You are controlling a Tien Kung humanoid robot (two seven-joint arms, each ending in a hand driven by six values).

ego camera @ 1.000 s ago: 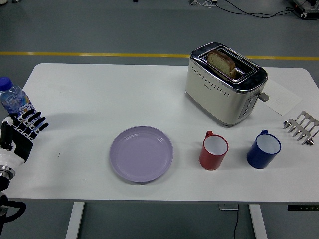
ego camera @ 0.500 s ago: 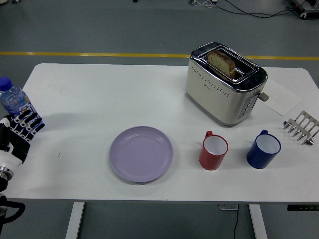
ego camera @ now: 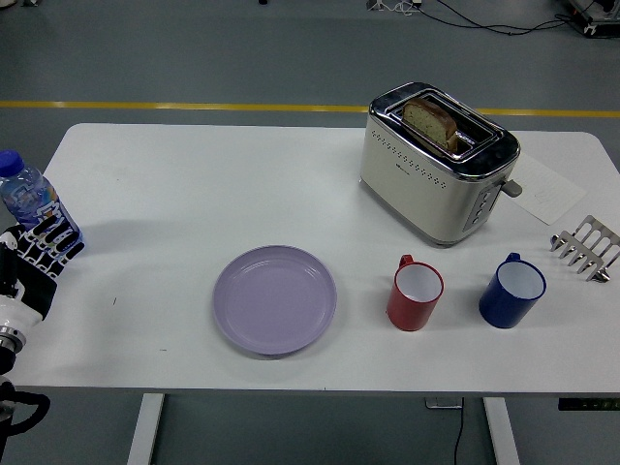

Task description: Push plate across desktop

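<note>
Meanwhile plate [ego camera: 275, 299] well right of left hand [ego camera: 39, 254], untouched.

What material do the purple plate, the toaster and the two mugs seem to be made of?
The purple plate looks like matte plastic, with an even colour and soft sheen. The toaster seems to be cream-painted metal with polished chrome trim. The red mug and blue mug look like glazed ceramic or enamel, glossy with white insides.
</note>
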